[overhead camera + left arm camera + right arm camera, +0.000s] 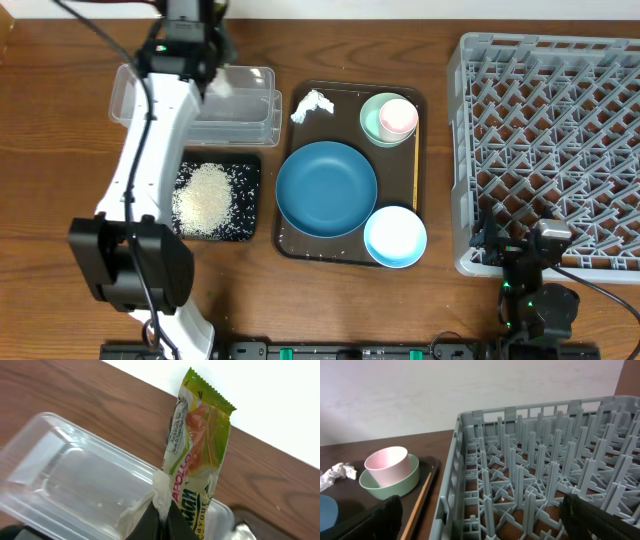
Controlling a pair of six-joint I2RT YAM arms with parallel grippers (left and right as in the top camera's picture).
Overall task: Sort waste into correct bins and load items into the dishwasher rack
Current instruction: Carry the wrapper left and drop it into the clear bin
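Yellow-green wrapper (200, 445) is pinched by its lower end in the left hand (161, 522), whose fingers are closed tight on it together with a wad of white tissue (159, 491). Most of the wrapper stands up past the fingertips. The clear tub (65, 475) lies just below the hand and to one side, and looks empty.

The risk, as I judge it, is in the letting go. The wrapper is light and tall, and its free end seems to lean out beyond the tub's far wall over the tabletop (280, 480), so a release from here could tip it over the rim. Crinkled film may also cling to a finger, and the tissue could part from it and drop separately. Lowering the hand over the tub's middle would cut both chances.

The right hand (487, 517) hangs wide open and empty before the dishwasher rack (545, 460).
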